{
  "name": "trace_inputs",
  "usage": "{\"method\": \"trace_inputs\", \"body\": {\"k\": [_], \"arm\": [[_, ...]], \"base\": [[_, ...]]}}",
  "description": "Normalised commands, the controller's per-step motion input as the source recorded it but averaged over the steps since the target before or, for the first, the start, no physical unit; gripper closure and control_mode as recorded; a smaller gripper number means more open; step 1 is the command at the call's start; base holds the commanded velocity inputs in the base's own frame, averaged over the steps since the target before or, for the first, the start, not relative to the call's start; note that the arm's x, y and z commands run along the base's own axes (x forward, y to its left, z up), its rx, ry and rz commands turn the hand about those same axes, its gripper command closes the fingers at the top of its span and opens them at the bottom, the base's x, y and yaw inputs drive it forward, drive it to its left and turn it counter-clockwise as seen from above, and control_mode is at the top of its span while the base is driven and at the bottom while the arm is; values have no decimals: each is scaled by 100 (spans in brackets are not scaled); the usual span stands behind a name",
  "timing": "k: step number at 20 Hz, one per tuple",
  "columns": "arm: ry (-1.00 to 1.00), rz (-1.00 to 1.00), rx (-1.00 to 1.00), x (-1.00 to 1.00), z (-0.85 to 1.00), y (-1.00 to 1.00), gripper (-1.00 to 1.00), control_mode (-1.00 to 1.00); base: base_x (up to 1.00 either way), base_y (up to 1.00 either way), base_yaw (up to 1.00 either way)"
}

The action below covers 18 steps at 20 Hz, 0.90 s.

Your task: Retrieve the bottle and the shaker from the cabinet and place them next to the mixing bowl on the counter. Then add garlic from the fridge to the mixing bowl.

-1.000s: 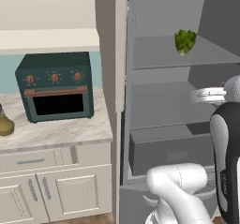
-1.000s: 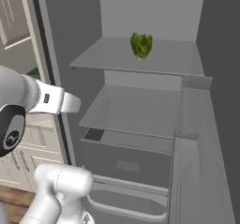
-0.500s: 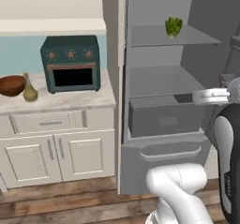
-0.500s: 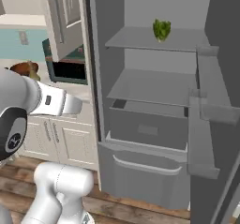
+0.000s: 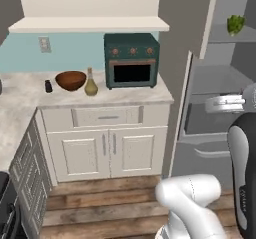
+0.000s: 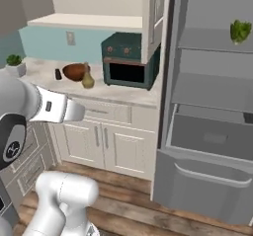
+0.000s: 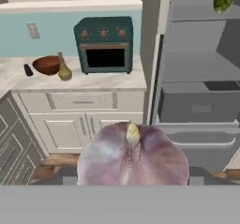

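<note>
A big purple-white garlic [image 7: 132, 155] bulb sits right in front of the hand camera, and my gripper [image 7: 132, 174] is shut on it, its fingers mostly hidden behind the bulb. On the counter [image 5: 125, 95] stands the brown mixing bowl [image 5: 70, 80] [image 6: 76, 71] [image 7: 46, 64]. Just right of it is the olive bottle [image 5: 90, 84] [image 6: 88, 79] [image 7: 63, 70], upright. To the bowl's left stands the small dark shaker [image 5: 48, 86] [image 6: 58, 74] [image 7: 28, 70]. The hand hangs in front of the fridge, well away from the bowl.
A teal toaster oven [image 5: 131, 60] stands on the counter right of the bottle. The fridge [image 6: 212, 106] is open, with a green vegetable [image 5: 235, 24] on a shelf and drawers below. An upper cabinet door [image 6: 155, 13] hangs open. White base cabinets [image 5: 107, 150] stand over a wood floor.
The base has backed away from the fridge, so both base views have widened and shifted. The counter with bowl, bottle and shaker has come into sight.
</note>
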Motion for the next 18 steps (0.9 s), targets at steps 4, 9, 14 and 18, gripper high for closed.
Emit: {"method": "trace_inputs", "body": {"k": [4, 9, 14, 18], "arm": [[0, 0, 0, 0, 0, 0, 100, 100], [0, 0, 0, 0, 0, 0, 100, 100], [0, 0, 0, 0, 0, 0, 100, 100], [0, 0, 0, 0, 0, 0, 100, 100]], "base": [[93, 83, 6], [82, 44, 19], [80, 30, 13], [80, 35, 0]]}}
